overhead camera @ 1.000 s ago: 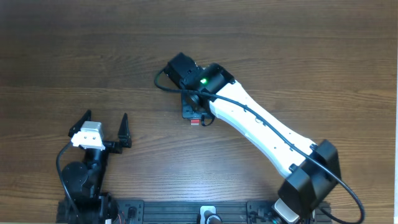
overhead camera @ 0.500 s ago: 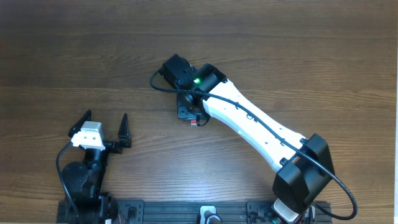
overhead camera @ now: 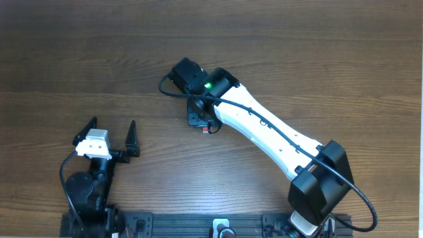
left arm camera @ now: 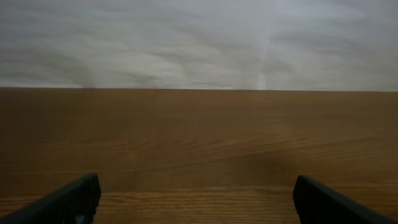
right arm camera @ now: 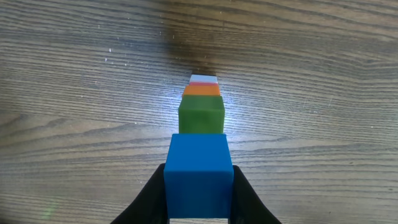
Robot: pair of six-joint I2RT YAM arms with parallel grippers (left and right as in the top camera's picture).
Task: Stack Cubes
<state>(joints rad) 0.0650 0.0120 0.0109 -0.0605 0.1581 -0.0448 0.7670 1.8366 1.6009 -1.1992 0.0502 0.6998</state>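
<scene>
cubes under inspection: a stack (overhead camera: 207,130) near the middle of the table (overhead camera: 317,59), with one more cube being added.

top view: the right arm reaches from the near right to the middle. the right gripper (overhead camera: 201,118) sits over the stack, of which a red edge shows beneath the wrist. the left gripper (overhead camera: 112,127) is at the near left, well apart from the work, claw spread wide and holding nothing.

left wrist view: bare wood lies ahead between two widely parted fingers (left arm camera: 74,198). no cube is within reach.

right wrist view: the claw is clamped on the blue cube (right arm camera: 199,174), one finger on each side face, and the grip appears square. below it in line are the green cube (right arm camera: 201,116), the orange cube (right arm camera: 202,90) and a pale piece (right arm camera: 204,78), too small to identify. whether blue touches green cannot be told.

assessment: the step in hand is placing blue on green. blue reads as roughly centred on the column, with edges parallel.

recommended: descend straight and slowly with no sideways drift. seat the cube fully before parting the fingers. open slightly and evenly, then withdraw vertically.

risk: the column is tall and narrow, and any lateral nudge is likely to topple it.
</scene>
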